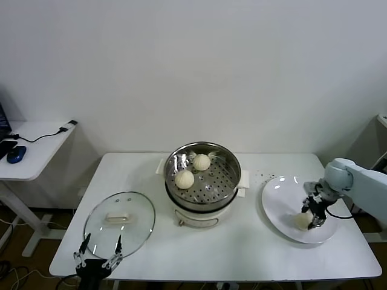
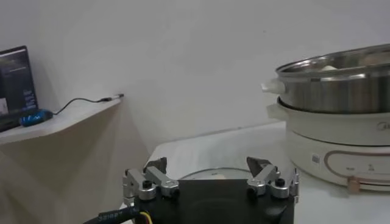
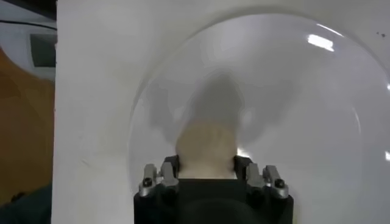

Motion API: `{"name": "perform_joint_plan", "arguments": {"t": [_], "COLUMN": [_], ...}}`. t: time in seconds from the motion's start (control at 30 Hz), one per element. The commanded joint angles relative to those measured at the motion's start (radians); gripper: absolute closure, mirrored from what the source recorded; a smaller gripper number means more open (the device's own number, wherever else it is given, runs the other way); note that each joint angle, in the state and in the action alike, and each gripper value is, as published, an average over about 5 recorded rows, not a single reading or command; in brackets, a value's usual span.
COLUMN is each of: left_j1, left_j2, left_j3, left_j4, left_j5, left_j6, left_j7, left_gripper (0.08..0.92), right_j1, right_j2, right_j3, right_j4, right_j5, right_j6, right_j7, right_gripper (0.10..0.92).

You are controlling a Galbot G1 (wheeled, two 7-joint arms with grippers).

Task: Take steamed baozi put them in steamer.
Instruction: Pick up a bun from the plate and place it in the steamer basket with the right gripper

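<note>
The steel steamer [image 1: 228, 162] stands mid-table on its white base; it also shows in the left wrist view [image 2: 341, 91]. Two cream-white baozi lie on its perforated tray, one at the back [image 1: 201, 162] and one to the left [image 1: 184, 179]. A third baozi [image 1: 301, 220] is on the white plate [image 1: 278, 199] at the right. My right gripper [image 1: 314, 216] is shut on it, low over the plate. In the right wrist view the baozi [image 3: 206, 143] fills the gap between the right gripper's [image 3: 206, 162] fingers. My left gripper [image 1: 97, 252] is open and empty at the table's front left edge.
The glass lid [image 1: 119, 223] with a white handle lies flat on the table just beyond my left gripper [image 2: 210, 165], and its rim [image 2: 213, 172] shows there. A side desk [image 1: 30, 151] with a blue mouse stands at the far left. A wall runs behind the table.
</note>
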Motion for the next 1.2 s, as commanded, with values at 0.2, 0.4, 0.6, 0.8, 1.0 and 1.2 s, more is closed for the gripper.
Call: {"name": "perform_joint_plan", "arguments": {"t": [0.2, 0.4, 0.6, 0.8, 1.0, 1.2], "left_j1": [0.000, -0.002, -0.003, 0.000, 0.010, 0.013], "left_j2": [0.000, 0.002, 0.003, 0.003, 0.007, 0.008], "left_j3": [0.016, 0.014, 0.014, 0.008, -0.012, -0.018], "left_j4": [0.009, 0.011, 0.017, 0.019, 0.023, 0.028], "left_j5": [0.011, 0.014, 0.020, 0.019, 0.013, 0.004], "left_j6": [0.002, 0.004, 0.005, 0.000, -0.009, -0.011], "left_j7": [0.002, 0.002, 0.005, 0.007, 0.016, 0.016], "left_gripper": [0.177, 0.177, 0.177, 0.177, 0.177, 0.177], "right_j1": [0.640, 0.786, 0.732, 0.589, 0.484, 0.426], "right_j2": [0.230, 0.415, 0.567, 0.699, 0.768, 0.777], "right_j3": [-0.350, -0.394, -0.281, -0.185, -0.170, -0.193], "right_j4": [0.015, 0.023, 0.067, 0.060, 0.058, 0.083], "right_j5": [-0.046, 0.003, -0.117, -0.212, -0.217, -0.178], "right_j6": [0.470, 0.631, 0.713, 0.723, 0.714, 0.686], "right_j7": [-0.083, -0.061, -0.038, -0.028, -0.028, -0.034], "right_gripper": [0.448, 0.447, 0.448, 0.448, 0.448, 0.442]}}
